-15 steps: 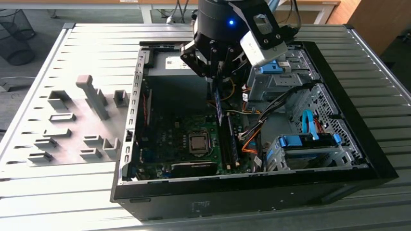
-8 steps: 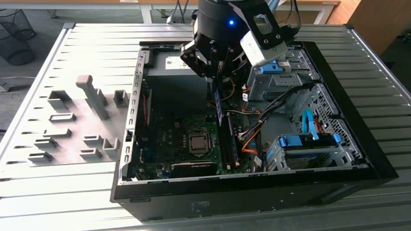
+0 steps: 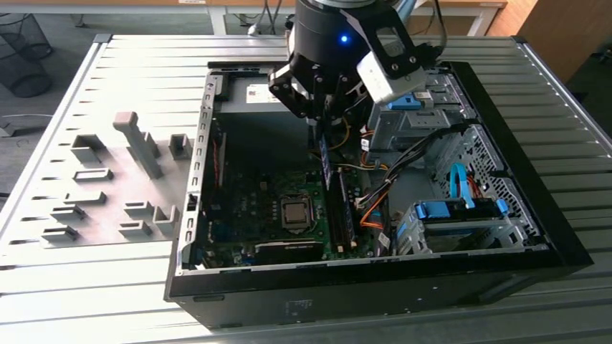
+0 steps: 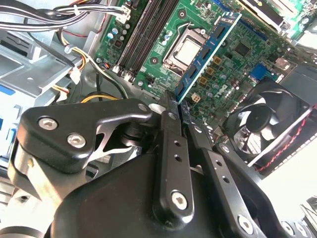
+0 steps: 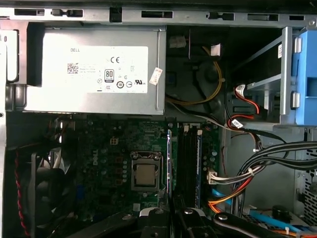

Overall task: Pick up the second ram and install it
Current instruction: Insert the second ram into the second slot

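My pincer (image 4: 174, 110) is closed on the second ram (image 4: 208, 55), pinching one short end so the blue stick runs out edge-on beyond my fingertips (image 4: 168, 111). Held by the end, the contact edge stays free to meet a slot. In the exterior view I hang over the open computer case (image 3: 535, 236), with the stick (image 3: 323, 154) upright above the motherboard (image 3: 254, 215).

In the first wrist view the stick (image 5: 169, 158) is a thin line just beside the CPU socket (image 5: 146, 174), at its 3 o'clock, and parallel to the black memory slots (image 5: 190, 158). It is not yet seated. The power supply (image 5: 94, 69) sits at 12 o'clock from the socket. The grey holder blocks (image 3: 115, 193) stand outside the case.
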Action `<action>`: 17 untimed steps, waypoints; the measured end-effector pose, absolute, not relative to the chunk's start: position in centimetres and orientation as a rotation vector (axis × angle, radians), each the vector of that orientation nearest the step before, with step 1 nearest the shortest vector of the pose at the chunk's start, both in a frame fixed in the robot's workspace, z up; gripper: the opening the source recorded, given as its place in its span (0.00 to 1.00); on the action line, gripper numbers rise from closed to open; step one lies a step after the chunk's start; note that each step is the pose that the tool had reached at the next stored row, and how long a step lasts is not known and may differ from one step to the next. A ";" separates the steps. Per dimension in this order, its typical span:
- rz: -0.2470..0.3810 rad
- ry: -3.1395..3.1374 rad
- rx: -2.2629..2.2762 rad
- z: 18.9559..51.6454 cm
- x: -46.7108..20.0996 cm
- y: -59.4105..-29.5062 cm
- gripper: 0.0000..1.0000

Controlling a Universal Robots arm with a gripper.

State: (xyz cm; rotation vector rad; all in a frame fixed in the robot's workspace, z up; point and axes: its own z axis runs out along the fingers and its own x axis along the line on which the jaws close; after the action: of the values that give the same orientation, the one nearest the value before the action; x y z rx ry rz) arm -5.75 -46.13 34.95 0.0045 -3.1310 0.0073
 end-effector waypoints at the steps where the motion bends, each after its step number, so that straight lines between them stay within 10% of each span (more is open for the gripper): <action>1: 0.007 -3.131 0.004 34.8 -5.7 -46.2 0.14; 17: 0.007 -3.131 -0.011 31.9 -4.9 -46.3 0.14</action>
State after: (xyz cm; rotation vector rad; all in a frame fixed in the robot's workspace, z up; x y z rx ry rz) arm -4.87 -46.32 31.86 -0.0110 -3.1313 0.0073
